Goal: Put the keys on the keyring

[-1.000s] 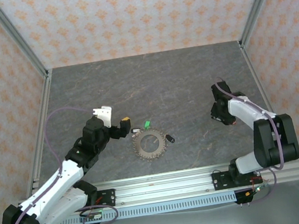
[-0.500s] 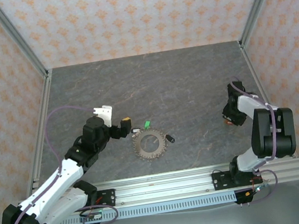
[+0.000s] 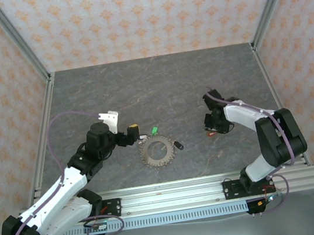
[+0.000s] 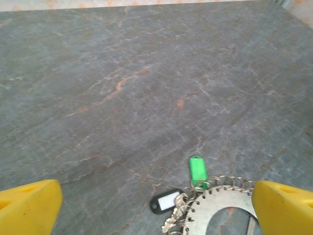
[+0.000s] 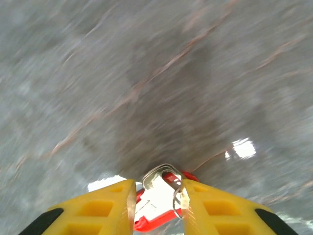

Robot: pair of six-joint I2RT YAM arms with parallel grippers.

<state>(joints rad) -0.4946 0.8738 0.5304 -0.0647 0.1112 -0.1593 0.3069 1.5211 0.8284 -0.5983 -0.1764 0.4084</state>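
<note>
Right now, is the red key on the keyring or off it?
Off. The red key is pinched between the fingers of the right end effector, well apart from the keyring.

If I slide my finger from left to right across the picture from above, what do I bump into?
Left pincer → green key → black key → right pincer, pinching the red key.

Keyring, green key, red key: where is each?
keyring (image 3: pixel 145 154), top view, left side of its toothed band.
green key (image 4: pixel 197 170), left wrist view, middle of green head.
red key (image 5: pixel 159 200), right wrist view, its white label.
</note>
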